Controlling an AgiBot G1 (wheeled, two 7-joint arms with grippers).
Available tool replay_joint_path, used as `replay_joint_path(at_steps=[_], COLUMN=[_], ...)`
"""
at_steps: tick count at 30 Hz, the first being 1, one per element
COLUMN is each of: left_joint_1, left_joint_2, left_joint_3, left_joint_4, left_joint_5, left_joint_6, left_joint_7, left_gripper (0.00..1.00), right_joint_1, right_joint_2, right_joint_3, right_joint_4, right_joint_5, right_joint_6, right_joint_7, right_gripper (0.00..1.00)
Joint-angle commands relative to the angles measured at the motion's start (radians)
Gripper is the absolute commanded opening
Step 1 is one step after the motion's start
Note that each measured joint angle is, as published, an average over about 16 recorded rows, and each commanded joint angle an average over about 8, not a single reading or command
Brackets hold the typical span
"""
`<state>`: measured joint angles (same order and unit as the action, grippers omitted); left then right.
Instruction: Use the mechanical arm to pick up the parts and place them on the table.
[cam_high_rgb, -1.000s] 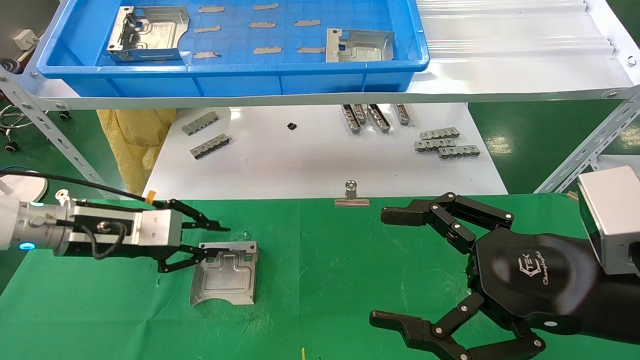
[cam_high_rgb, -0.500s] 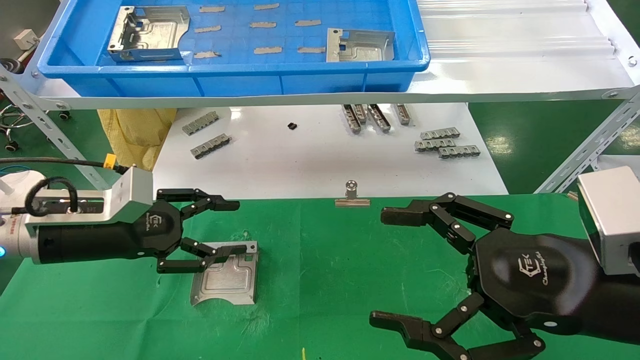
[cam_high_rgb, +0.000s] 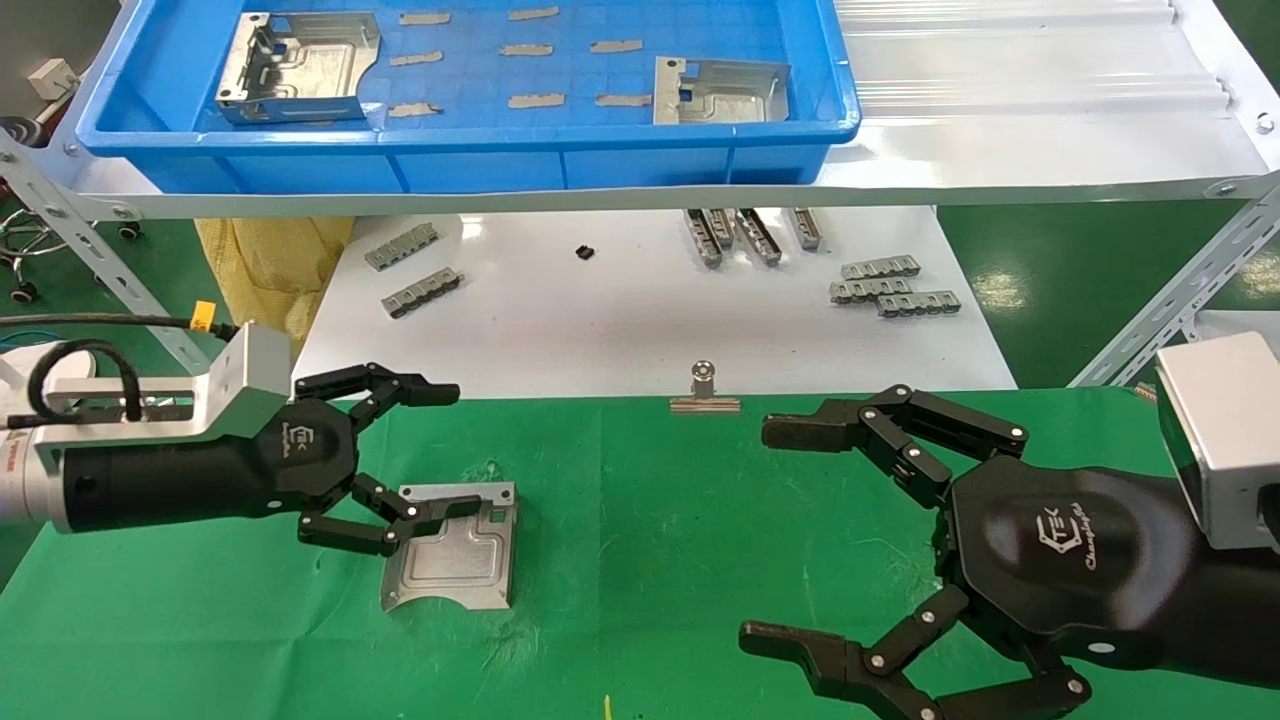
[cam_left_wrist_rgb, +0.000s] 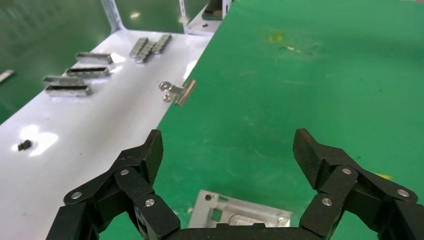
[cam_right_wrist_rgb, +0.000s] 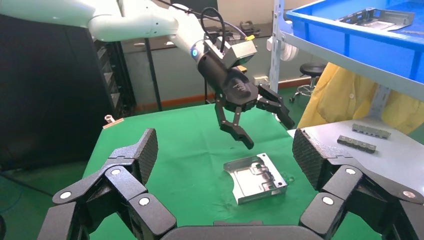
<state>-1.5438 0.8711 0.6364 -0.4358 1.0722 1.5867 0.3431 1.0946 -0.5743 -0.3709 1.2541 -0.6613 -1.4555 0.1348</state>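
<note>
One silvery bracket part (cam_high_rgb: 455, 552) lies flat on the green table (cam_high_rgb: 640, 520), free of any gripper; it also shows in the left wrist view (cam_left_wrist_rgb: 240, 220) and the right wrist view (cam_right_wrist_rgb: 256, 176). My left gripper (cam_high_rgb: 440, 450) hovers open and empty above its far-left corner; the right wrist view shows it (cam_right_wrist_rgb: 262, 122) raised above the part. Two more bracket parts (cam_high_rgb: 295, 68) (cam_high_rgb: 715, 90) lie in the blue tray (cam_high_rgb: 470, 165) on the shelf. My right gripper (cam_high_rgb: 770, 535) is wide open and empty above the table at the right.
Small grey toothed strips (cam_high_rgb: 890, 285) lie on the white board (cam_high_rgb: 640, 320) behind the table, with more (cam_high_rgb: 412, 270) at its left. A binder clip (cam_high_rgb: 704, 390) sits at the table's far edge. A yellow mark (cam_high_rgb: 605, 706) is near the front edge.
My left gripper has rolled at the wrist and drawn back up and to the left, jaws open. The part stays flat on the table. The right arm has not moved.
</note>
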Motion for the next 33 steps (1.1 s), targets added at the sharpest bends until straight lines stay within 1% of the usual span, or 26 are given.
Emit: replay_joint_path(at_steps=[1, 33], left_joint_1=[0.016, 0.296], left_joint_2=[-0.009, -0.164], left_joint_3=[-0.012, -0.225], left_joint_4=[-0.029, -0.534], left_joint_5=[-0.012, -0.215], left_joint_6=[-0.003, -0.057], left_joint_7=[-0.018, -0.334], left_gripper=[1.00, 1.00], right_joint_1=[0.000, 0.000], right_joint_2=[0.000, 0.000], right_joint_3=[0.000, 0.000], right_joint_4=[0.000, 0.000], right_joint_5=[0.000, 0.000], right_joint_6=[0.000, 0.000], right_joint_7=[0.000, 0.000], right_gripper=[1.00, 1.00])
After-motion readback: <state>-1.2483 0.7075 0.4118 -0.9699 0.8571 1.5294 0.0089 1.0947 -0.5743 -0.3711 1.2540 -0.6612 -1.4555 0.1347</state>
